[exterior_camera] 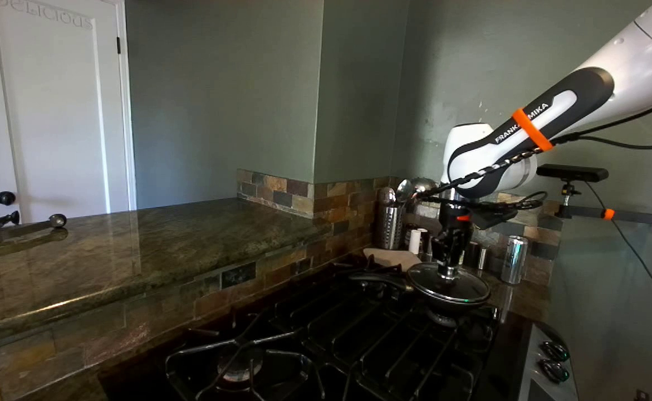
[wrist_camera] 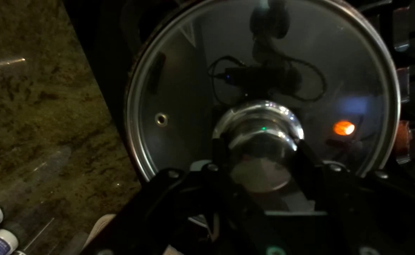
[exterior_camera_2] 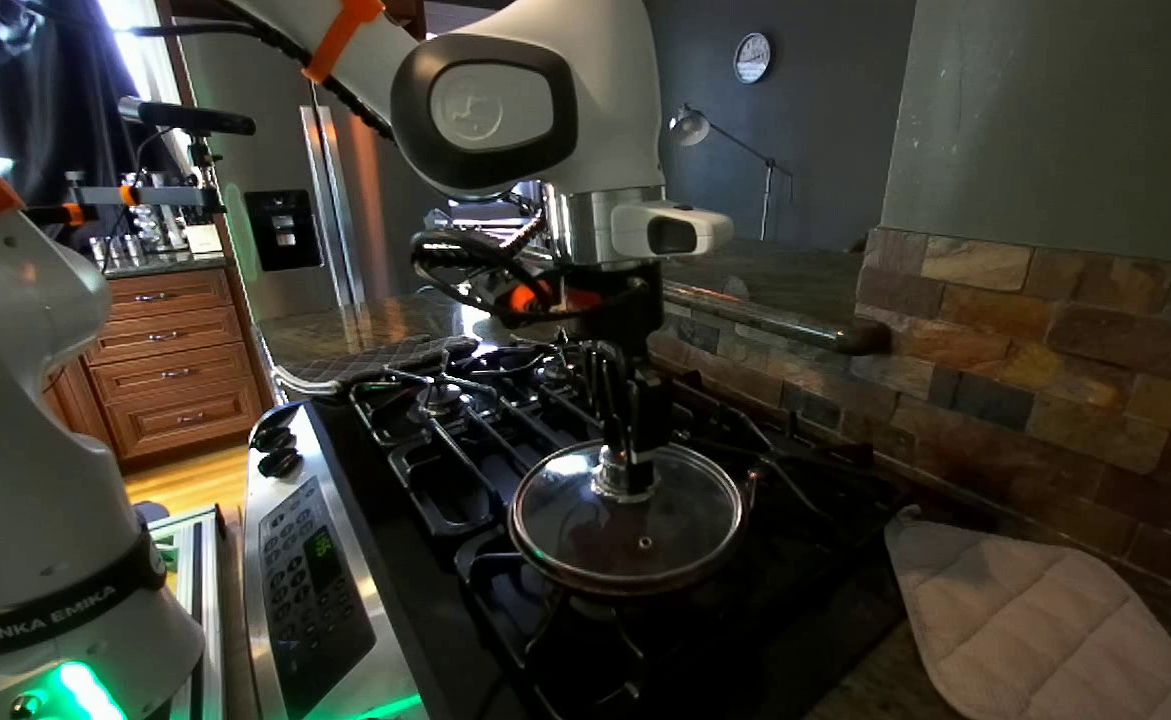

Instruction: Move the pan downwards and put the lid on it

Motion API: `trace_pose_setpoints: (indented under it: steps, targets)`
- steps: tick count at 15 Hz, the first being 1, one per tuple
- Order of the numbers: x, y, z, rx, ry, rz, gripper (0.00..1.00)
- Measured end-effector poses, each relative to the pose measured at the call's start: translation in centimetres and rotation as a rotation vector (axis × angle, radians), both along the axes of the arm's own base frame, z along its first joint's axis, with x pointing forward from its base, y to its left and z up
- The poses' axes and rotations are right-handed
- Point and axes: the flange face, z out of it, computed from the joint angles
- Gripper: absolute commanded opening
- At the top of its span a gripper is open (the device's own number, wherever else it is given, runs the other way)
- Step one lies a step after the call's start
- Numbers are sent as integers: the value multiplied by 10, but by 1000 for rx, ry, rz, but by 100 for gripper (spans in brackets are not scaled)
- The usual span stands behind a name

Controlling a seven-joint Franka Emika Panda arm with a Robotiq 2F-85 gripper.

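Leftmost in an exterior view is the handle [exterior_camera: 386,279], running out from the pan [exterior_camera: 451,306] toward the tiled wall [exterior_camera: 236,277]; it sets the pan's long axis, off to one side of the grip. Right of it, the pan's round body sits on the stove [exterior_camera: 506,356], with the lid [exterior_camera: 462,287] directly over it, rim at rim and nearly level; dark against dark, I cannot tell whether it is fully seated. From left to right in the wrist view come the vent hole [wrist_camera: 161,119], one of the fingers [wrist_camera: 220,152], the knob [wrist_camera: 264,141] and the opposite finger: the fingers stand partly closed, pinching the knob from both sides, with hold of the lid by it and of nothing else. So the lid lies straight below the fingers and the pan straight below the lid, and the coming move turns on that stack. I judge the covering almost done; if the rims agree, the fingers should part sideways, then rise straight up along the knob's axis. A sideways pull before the knob is free could slide the lid off or swing the pan round. Rightward in an exterior view, a canister [exterior_camera: 514,259] stands apart from the lid.
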Motion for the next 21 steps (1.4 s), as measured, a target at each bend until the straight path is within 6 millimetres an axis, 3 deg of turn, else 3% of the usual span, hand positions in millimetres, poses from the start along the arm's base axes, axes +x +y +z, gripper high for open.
trace_pose_setpoints:
  steps: [6,7,8,11,21]
  targets:
    - [1,1,-1,1,2,2,23]
    - [1,1,-1,1,3,2,73]
    - [1,1,-2,1,4,2,74]
    - [2,0,-1,0,1,2,96]
    - [6,-3,16,-14,-32,1,100]
